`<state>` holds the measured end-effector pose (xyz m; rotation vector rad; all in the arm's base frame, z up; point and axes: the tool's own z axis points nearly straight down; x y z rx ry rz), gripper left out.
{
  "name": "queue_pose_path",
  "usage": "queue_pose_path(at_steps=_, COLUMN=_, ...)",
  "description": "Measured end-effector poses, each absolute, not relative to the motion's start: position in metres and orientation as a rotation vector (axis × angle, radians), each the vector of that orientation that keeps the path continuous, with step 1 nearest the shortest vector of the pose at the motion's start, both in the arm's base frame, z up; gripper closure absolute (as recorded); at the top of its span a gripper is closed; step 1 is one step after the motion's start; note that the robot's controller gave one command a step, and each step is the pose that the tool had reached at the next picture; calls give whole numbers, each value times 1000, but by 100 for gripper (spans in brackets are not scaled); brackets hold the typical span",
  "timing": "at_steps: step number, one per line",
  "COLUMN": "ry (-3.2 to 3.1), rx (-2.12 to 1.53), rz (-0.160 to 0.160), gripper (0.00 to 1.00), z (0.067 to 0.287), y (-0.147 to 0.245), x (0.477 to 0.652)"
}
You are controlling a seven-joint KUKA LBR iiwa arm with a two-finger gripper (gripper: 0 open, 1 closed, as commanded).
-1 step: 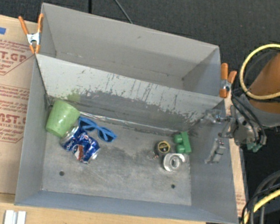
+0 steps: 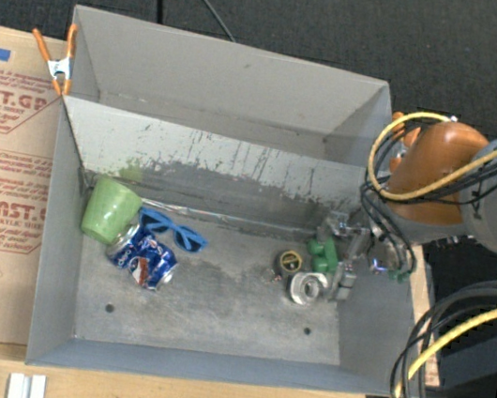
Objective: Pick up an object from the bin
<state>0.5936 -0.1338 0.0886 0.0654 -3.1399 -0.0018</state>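
Gripper (image 2: 347, 268) hangs low at the three o'clock side of the grey bin (image 2: 206, 329), close to the right wall, with the arm's orange cover (image 2: 433, 167) and looped cables above it at about one o'clock. Whether it stands wide or narrow cannot be told, and nothing can be seen held in it.

Nearest to it, a small green piece (image 2: 319, 252) lies just beside it at its nine o'clock; whether the two touch cannot be told. A silver ring (image 2: 306, 287) lies flat on the floor at the gripper's seven o'clock, also just beside it. A small round dark-and-gold thing (image 2: 289, 261) lies a little further out at nine o'clock, next to the ring and the green piece.

Well apart, at the bin's nine o'clock side, lie three more things close together: a light green cup (image 2: 110, 209) on its side against the left wall, blue sunglasses (image 2: 173, 230) at the cup's three o'clock, and a crushed blue, red and white can (image 2: 144, 260) at the cup's five o'clock, touching it.
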Motion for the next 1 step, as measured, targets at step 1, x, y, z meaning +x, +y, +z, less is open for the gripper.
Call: queue_pose_path(at_steps=1, ry=-3145, rx=91, rz=2, gripper=0, z=71, y=-111, x=585)
